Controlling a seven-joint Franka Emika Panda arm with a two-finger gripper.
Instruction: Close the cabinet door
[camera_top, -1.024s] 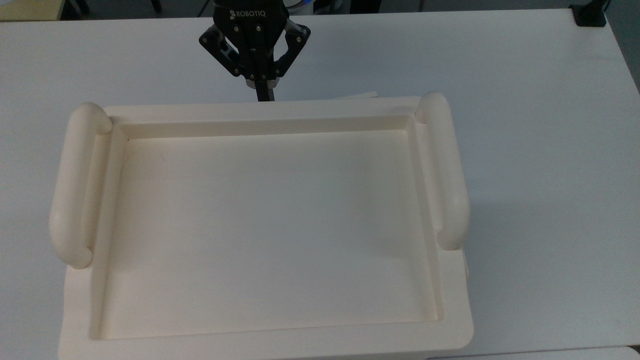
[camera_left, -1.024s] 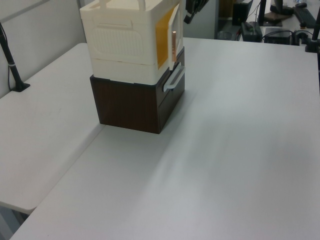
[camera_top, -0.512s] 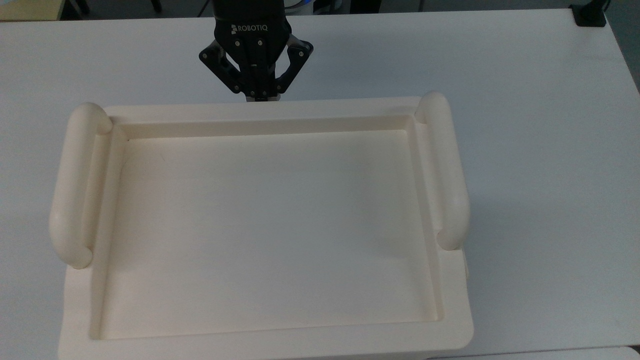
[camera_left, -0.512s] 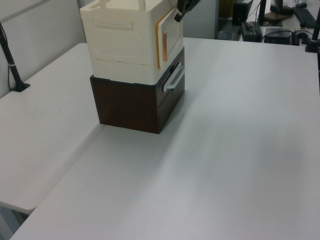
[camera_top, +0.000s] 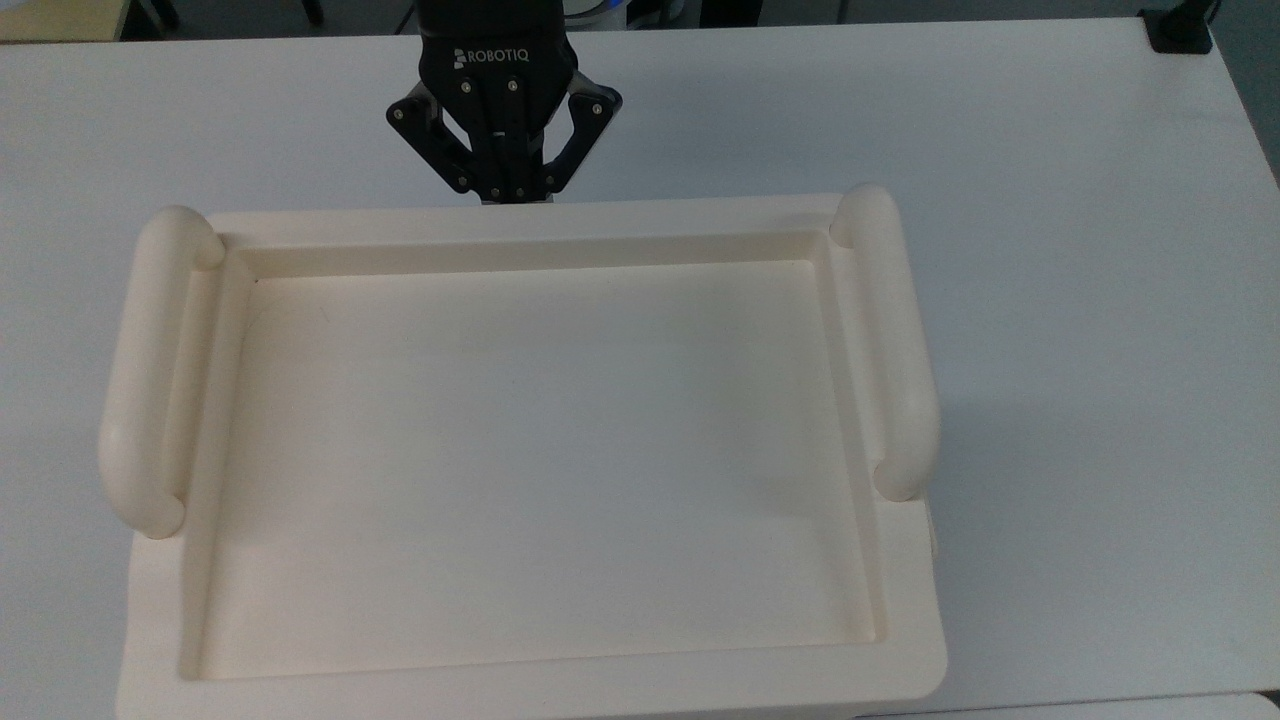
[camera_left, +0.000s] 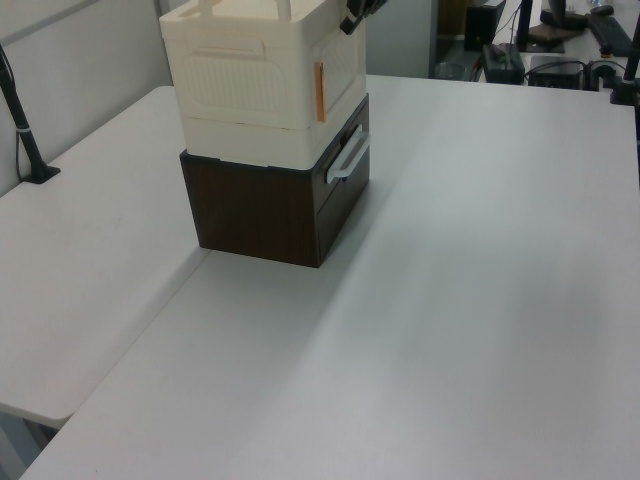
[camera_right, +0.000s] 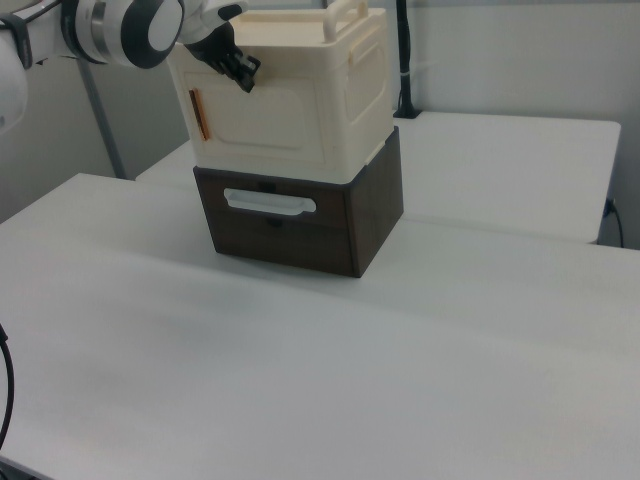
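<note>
Top view, cabinet: you see the cabinet (camera_top: 530, 450) from above, filling the lower left and centre of the frame; its recessed top lies between two thick bar handles, one at mid left (camera_top: 150, 370) and one at mid right (camera_top: 890, 340).
Top view, pincer: your pincer (camera_top: 505, 195) sits at upper centre, just past the cabinet's far rim, with its black linkage drawn in towards the middle; the fingertips drop out of sight behind that rim, so here you cannot tell the gap between them.
Top view, tabletop: the white tabletop (camera_top: 1080, 300) spreads to the right and along the upper edge of the frame.

Left view, cabinet: the cream unit (camera_left: 265, 80) stands in the upper left of the frame on a dark brown drawer box (camera_left: 275, 205) with a pale pull handle (camera_left: 347, 158).
Left view, cabinet door: the cabinet door (camera_left: 340, 75) lies flat against the cabinet's front face, with an orange-brown strip along its near edge.
Left view, pincer: you see its dark tip (camera_left: 352, 18) at the top of the frame, by the door's upper corner.

Right view, cabinet door: the door (camera_right: 262, 115) sits flush in the front face, upper left of the frame, orange strip on the left edge.
Right view, pincer: its dark fingers (camera_right: 240, 68) look drawn close together and rest against the door's upper left part, holding nothing.
Right view, arm: the white arm (camera_right: 120, 25) comes in from the upper left corner.
</note>
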